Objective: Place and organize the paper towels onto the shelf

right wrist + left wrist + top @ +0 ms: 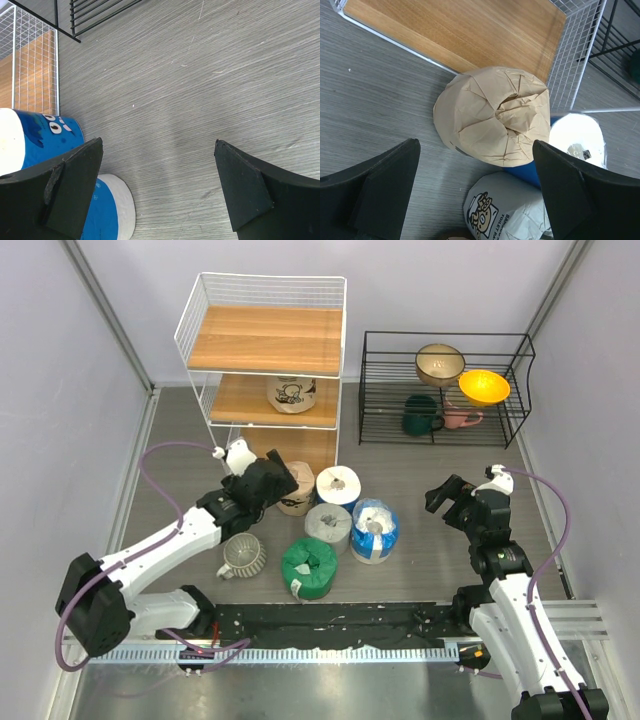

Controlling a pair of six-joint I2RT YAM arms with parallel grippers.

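Tilted toward tan roll (492, 116) (left gripper (476, 145) spread)

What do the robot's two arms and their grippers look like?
Both the left arm and the right arm have white links with black joints, and a lilac cable loops along each. The left gripper and right gripper are black, each with two broad, wedge-shaped matte fingers. No markings are visible.
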